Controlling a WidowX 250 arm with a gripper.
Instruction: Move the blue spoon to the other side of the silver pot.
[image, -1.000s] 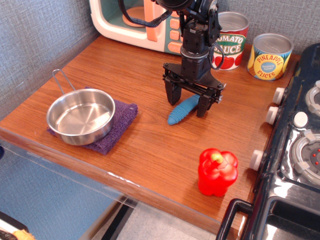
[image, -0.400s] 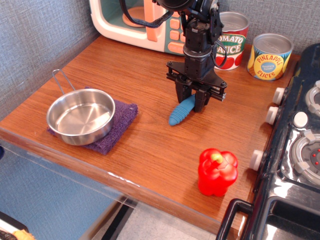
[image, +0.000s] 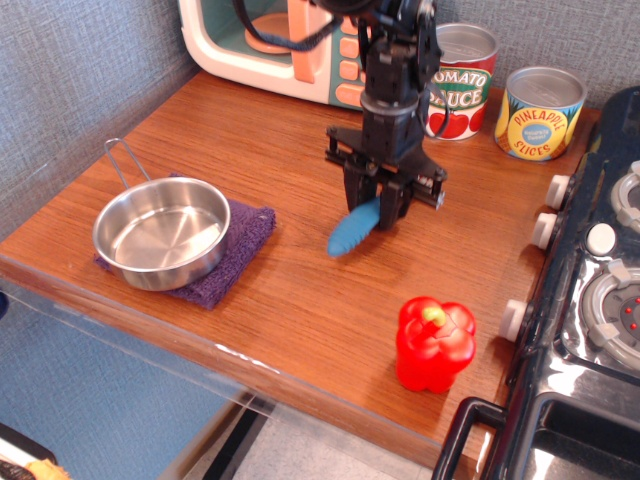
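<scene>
The blue spoon (image: 350, 230) shows as a thick blue handle slanting down to the left, its upper end clamped between my gripper's fingers; its metal head is hidden. My gripper (image: 377, 208) is shut on it and holds it just above the wooden counter. The silver pot (image: 162, 231), a shallow shiny pan with a wire loop handle, sits on a purple cloth (image: 240, 243) at the left, well apart from the spoon.
A red toy pepper (image: 434, 342) stands at the front right. Two tin cans (image: 458, 66) (image: 540, 111) and a toy microwave (image: 280, 40) line the back. A black stove (image: 590, 300) borders the right. The counter's front edge (image: 230, 355) runs diagonally.
My gripper closed on the blue handle, then shifted only very slightly with the spoon, whose lower end now hangs off the counter.
</scene>
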